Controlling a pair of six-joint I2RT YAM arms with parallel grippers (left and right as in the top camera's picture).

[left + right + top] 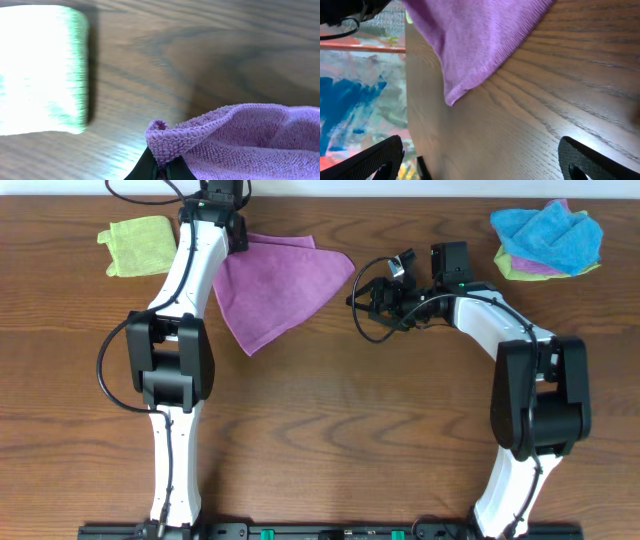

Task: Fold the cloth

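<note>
The cloth (280,285) lies in a rough triangle at the far middle of the table (330,430). A lime-green cloth (140,245) sits left of it. The left gripper (161,170) is clenched on its far-left edge. The right gripper (365,298) stands released just right of it, not touching.

On the wooden table (330,430), a lime-green cloth (138,246) lies well apart from a blue-topped cloth pile (548,238).

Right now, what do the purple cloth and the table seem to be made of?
The purple cloth: probably microfibre terry, matt; the left wrist view shows fine looped pile and a rolled hem. The table: wood or wood-look laminate, I cannot tell which; brown grain lines, smooth with a light sheen.
</note>
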